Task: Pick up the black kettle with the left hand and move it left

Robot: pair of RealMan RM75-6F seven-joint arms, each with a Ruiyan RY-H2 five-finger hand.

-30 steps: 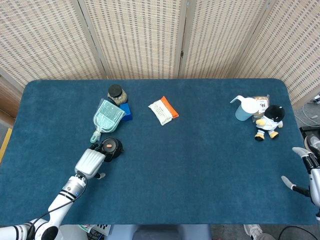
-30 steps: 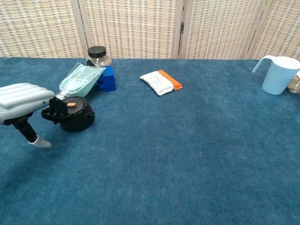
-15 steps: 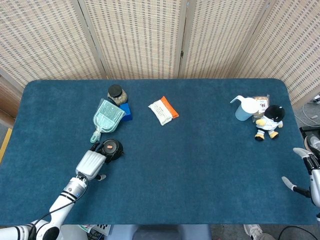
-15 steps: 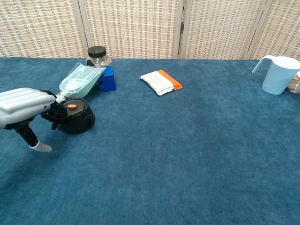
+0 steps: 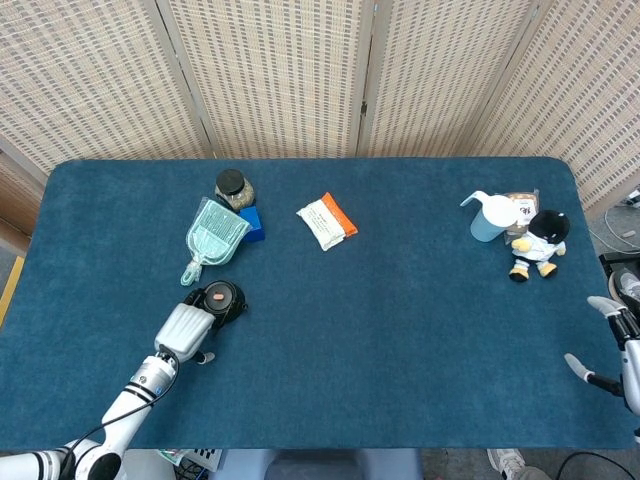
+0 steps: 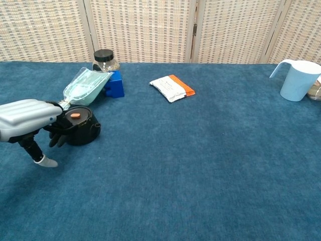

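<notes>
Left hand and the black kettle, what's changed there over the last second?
The left hand has slid a little toward the robot and closed in on the black kettle; its dark fingers now curl at the kettle's near-left side. Whether it grips yet is unclear. The kettle itself has barely shifted. The dustpan, jar, packet and right hand stayed put.

Left hand [image 6: 25, 120] covering the near-left side of the black kettle [image 6: 80, 125], grip there unclear, right hand [image 5: 615, 345] cut off by the frame edge, blue pitcher [image 6: 297, 80] partly cropped in chest view
</notes>
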